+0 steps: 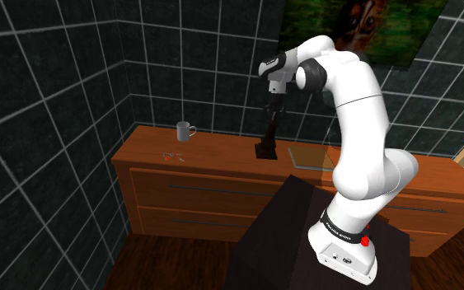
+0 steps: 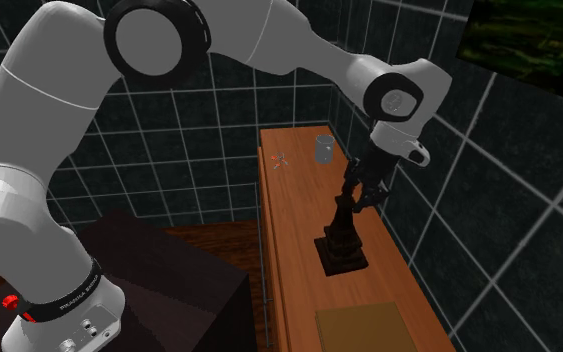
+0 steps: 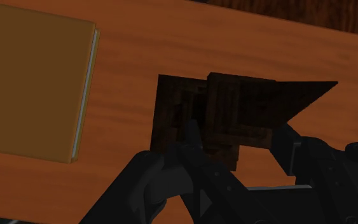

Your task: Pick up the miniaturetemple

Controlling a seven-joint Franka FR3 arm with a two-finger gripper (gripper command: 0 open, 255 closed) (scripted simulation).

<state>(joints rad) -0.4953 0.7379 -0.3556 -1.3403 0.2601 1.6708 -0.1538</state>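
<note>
The miniature temple (image 1: 266, 145) is a dark brown tiered tower on a square base, standing upright on the wooden dresser top (image 1: 213, 148). In the second exterior view the temple (image 2: 341, 245) rests with its base flat on the dresser (image 2: 294, 230). My gripper (image 2: 359, 192) points down over its spire. In the wrist view the temple's upper tiers (image 3: 238, 114) lie between my two black fingers (image 3: 192, 135), which stand apart on either side with a thin gap at each. My gripper (image 3: 238, 141) is open.
A grey mug (image 1: 186, 130) stands toward the dresser's far end, with a small reddish item (image 1: 172, 156) near it. A flat tan book (image 3: 34, 83) lies close beside the temple on the other side. Dark tiled walls close in behind the dresser.
</note>
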